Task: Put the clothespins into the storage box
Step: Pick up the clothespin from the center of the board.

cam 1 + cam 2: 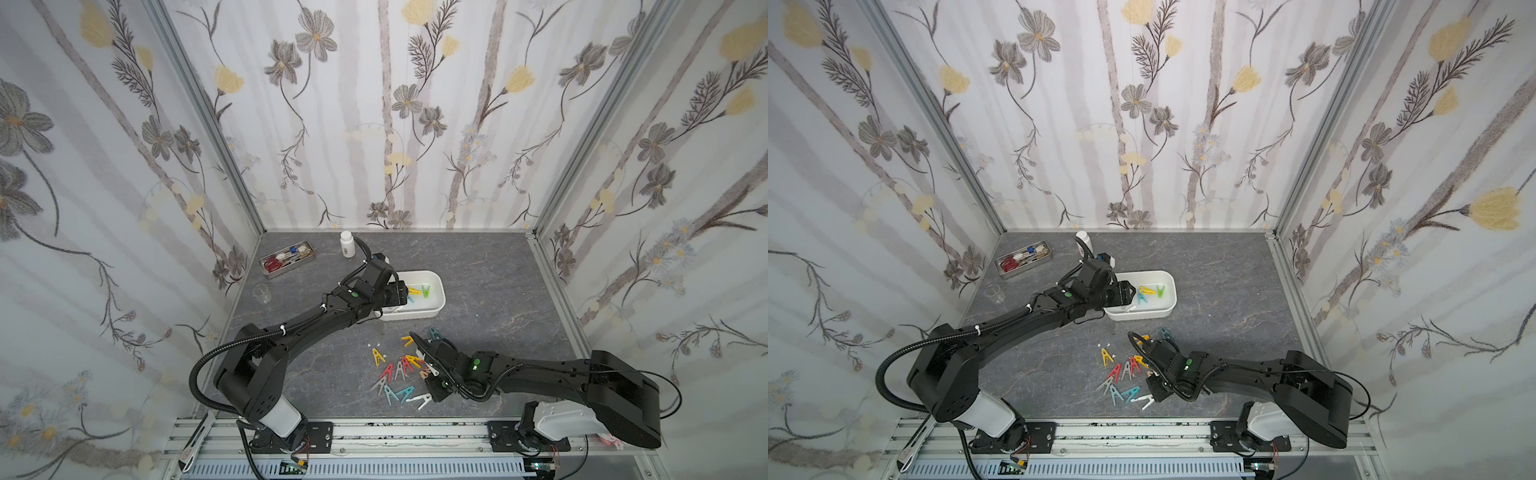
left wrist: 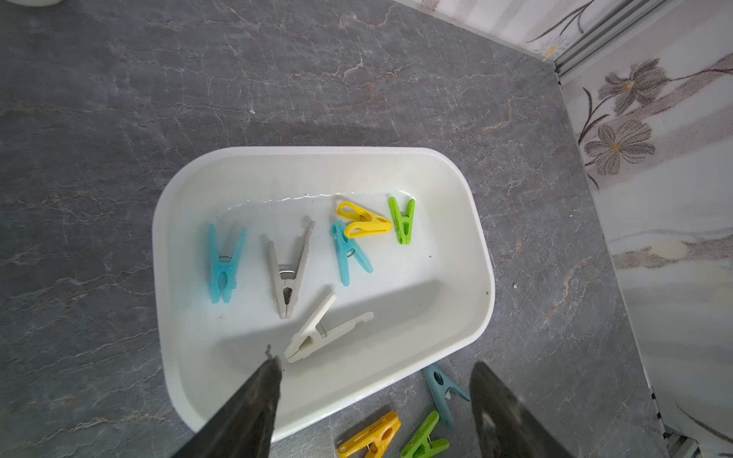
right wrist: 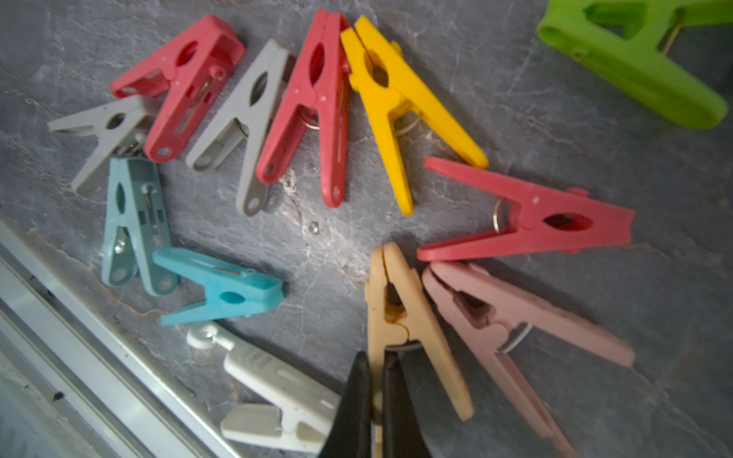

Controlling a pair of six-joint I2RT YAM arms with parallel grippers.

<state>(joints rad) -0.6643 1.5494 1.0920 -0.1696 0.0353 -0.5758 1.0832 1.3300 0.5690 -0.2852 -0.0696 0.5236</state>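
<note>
1. Right end effector (image 3: 376, 357) is clenched on one leg of the peach clothespin (image 3: 400, 317), low in the middle of the right wrist frame. A sliver of peach plastic shows between its black fingers (image 3: 353, 404), and the peg lies flat on the counter (image 3: 595, 119).
2. Over the storage box (image 2: 317, 154), which sits at the centre of both top views, hangs the left end effector (image 2: 377, 363), spread wide and empty. Six pegs lie inside: two teal, one grey, one white, one yellow, one green.
3. Most of the remaining clothespins (image 1: 399, 370) form a loose cluster at the lower centre of a top view, below the box in the frame.
4. Judged from their look, these pegs are light, stiff moulded plastic around a small metal spring. They are not fragile, but they are smooth enough to slip.
5. A pinch on a single leg looks workable because the load is so slight. The peg will probably swing or pivot about that leg once lifted, so a slow carry seems wise.
6. A steadier hold would be across the flat faces near the spring. Squeezing both legs together would only open its mouth.
7. The pink clothespin (image 3: 515, 317) lies just beside the held one, and a red clothespin (image 3: 535, 218) is close above it. Either could be nudged or dragged along on the lift.
</note>
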